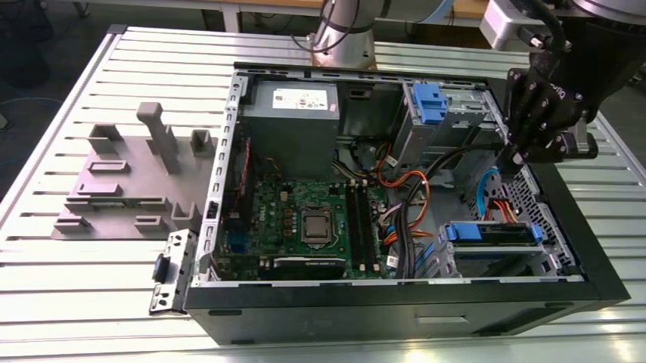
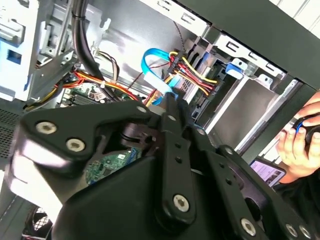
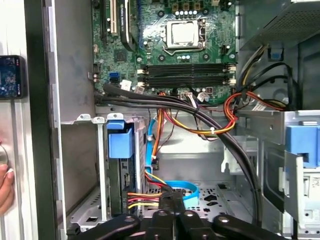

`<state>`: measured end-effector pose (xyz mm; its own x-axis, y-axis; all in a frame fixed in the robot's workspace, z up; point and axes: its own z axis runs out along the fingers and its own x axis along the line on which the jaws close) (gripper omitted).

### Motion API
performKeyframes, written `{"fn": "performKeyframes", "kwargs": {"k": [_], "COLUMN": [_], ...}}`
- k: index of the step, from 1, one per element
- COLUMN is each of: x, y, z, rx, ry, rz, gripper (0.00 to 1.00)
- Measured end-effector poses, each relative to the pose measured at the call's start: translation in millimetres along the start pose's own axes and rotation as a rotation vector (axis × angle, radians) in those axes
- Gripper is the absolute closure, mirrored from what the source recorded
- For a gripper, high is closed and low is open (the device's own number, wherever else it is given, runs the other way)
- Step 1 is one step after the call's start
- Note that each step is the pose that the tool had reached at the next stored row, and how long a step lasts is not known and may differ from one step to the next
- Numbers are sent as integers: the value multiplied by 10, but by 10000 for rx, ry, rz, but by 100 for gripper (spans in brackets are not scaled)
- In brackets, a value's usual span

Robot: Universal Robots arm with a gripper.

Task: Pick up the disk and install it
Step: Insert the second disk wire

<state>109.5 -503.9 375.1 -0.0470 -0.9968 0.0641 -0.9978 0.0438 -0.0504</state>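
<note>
The disk (image 1: 492,234) sits edge-on in the drive bay at the case's front corner, on the exterior view's right, with its blue carrier facing into the case. The carrier's blue tab also shows in the first wrist view (image 3: 120,140) and in the second wrist view (image 2: 235,67), with red, yellow and black cables running to the bay. My gripper (image 1: 512,165) hangs inside the case's right side, above and behind the disk and apart from it. Its fingers (image 3: 173,199) are shut together with nothing between them, close to a blue flat cable (image 3: 184,190).
The open computer case (image 1: 404,299) lies on a slatted white table. Inside are a motherboard (image 1: 302,219), a grey power supply (image 1: 293,106), thick black cables (image 3: 220,135) and a blue latch piece (image 1: 429,102). A grey fixture (image 1: 131,174) stands at the left. A person's hand (image 2: 300,140) is beside the case.
</note>
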Motion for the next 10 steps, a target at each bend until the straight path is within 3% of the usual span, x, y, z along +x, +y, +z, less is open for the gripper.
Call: {"fn": "performKeyframes", "kwargs": {"k": [1,4,10], "x": [-2,-11,-33], "y": [-2,-4,-11], "z": [10,36,97], "rx": [3,8,25], "ry": [47,171,525], "rz": [-3,-9,-26], "gripper": [83,70,70]}}
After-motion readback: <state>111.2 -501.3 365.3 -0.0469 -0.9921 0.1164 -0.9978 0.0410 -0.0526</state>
